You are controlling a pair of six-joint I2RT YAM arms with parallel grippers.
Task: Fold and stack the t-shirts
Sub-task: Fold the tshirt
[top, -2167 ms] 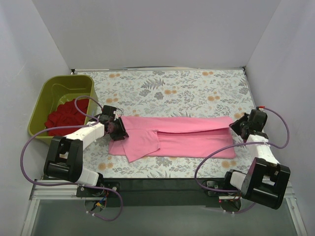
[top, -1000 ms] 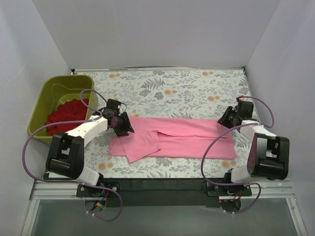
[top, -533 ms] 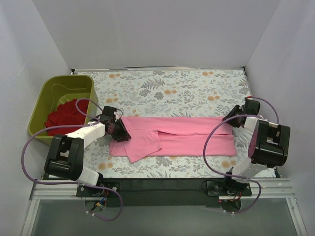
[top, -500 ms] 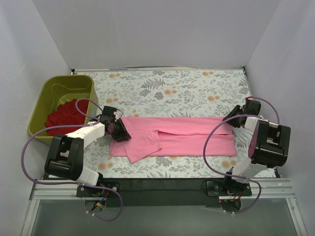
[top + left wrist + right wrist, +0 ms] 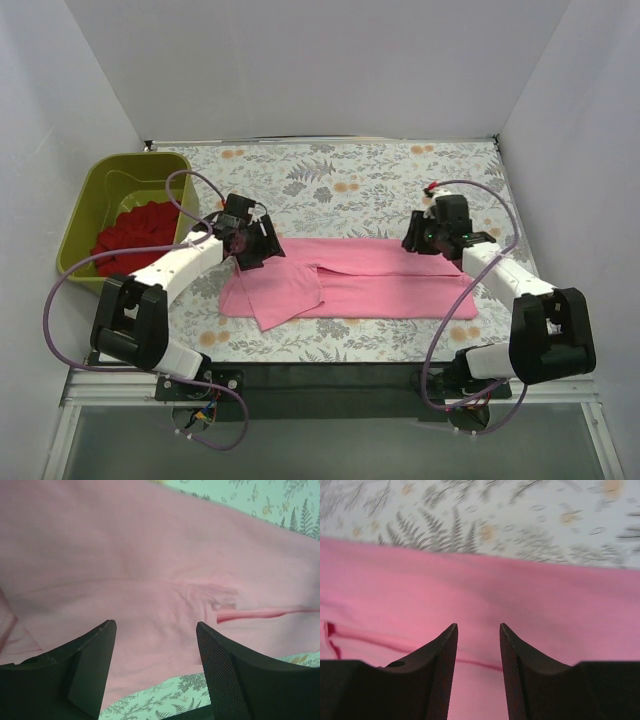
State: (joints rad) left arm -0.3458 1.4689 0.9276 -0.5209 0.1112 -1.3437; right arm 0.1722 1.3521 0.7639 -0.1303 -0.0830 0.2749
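The pink t-shirt [image 5: 380, 280] lies flat on the floral table as a long strip folded lengthwise, with a flap sticking out at its front left. My left gripper [image 5: 256, 244] is open and empty over the shirt's far left corner. In the left wrist view [image 5: 154, 626] the pink cloth [image 5: 150, 555] lies below the spread fingers. My right gripper [image 5: 424, 238] is open and empty over the shirt's far edge, towards its right end. The right wrist view [image 5: 477, 627] shows pink cloth [image 5: 530, 600] under it. The deep red t-shirt [image 5: 135, 235] lies crumpled in the tub.
The olive-green plastic tub [image 5: 130, 162] stands at the table's left edge. The floral tablecloth [image 5: 340, 185] is bare behind the shirt. Grey walls close in the left, back and right sides. The arm bases sit at the near edge.
My right gripper has swung from the table's right edge inward to the shirt's far edge. My left gripper has moved a little right and back over the shirt's corner. The shirt lies as before.
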